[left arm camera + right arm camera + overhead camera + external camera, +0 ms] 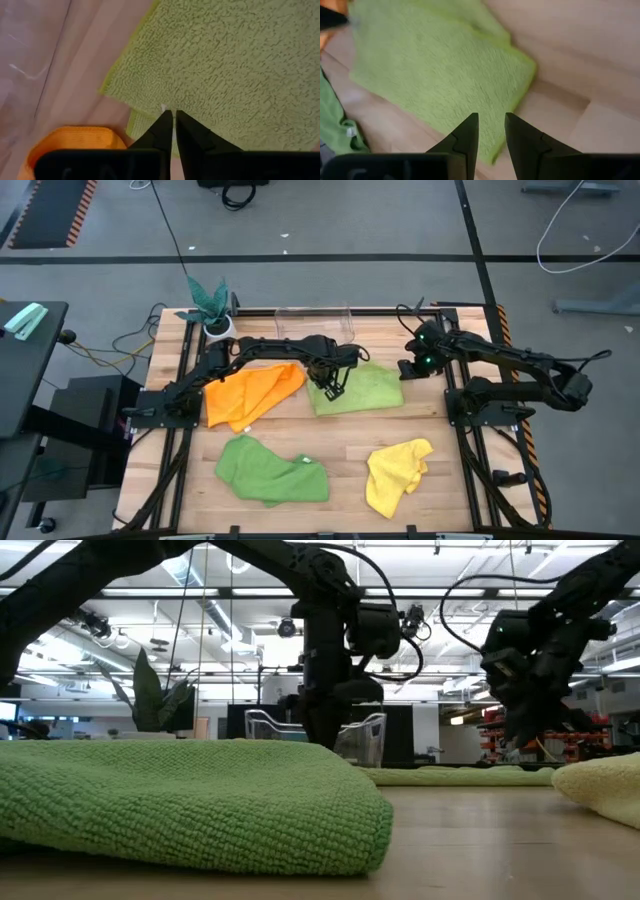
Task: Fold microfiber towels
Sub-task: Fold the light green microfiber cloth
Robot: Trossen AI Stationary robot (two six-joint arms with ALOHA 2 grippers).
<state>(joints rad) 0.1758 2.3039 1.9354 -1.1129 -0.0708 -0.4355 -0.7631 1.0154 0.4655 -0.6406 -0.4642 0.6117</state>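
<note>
From where I am standing, the left gripper [330,388] is hanging over the table's twelve o'clock half, right at the nine o'clock edge of the lime towel [358,390]. Its fingers are pressed almost together; in the left wrist view the tips are sitting at the towel's hem [135,107], and I cannot tell whether they are pinching any cloth. The right gripper [408,367] is moving just off that towel's three o'clock corner, its fingers parted a little and holding nothing.

The lime towel is lying roughly flat, its long axis running nine to three, with a second layer peeking out under the far hem. The orange towel [250,394] is sitting at its nine o'clock side, bunched, stretching from about seven toward one o'clock. The dark green towel [270,470] is crumpled toward seven o'clock of the table, and the yellow towel [398,473] is heaped toward five o'clock, pointing a corner at one o'clock.

I am judging these cloths to be light, limp and a bit grippy, with looped pile; they will be sagging and dragging rather than sliding. A corner or hem, pinched well in, looks the best hold, since a thin bite at the very edge could be slipping out.
</note>
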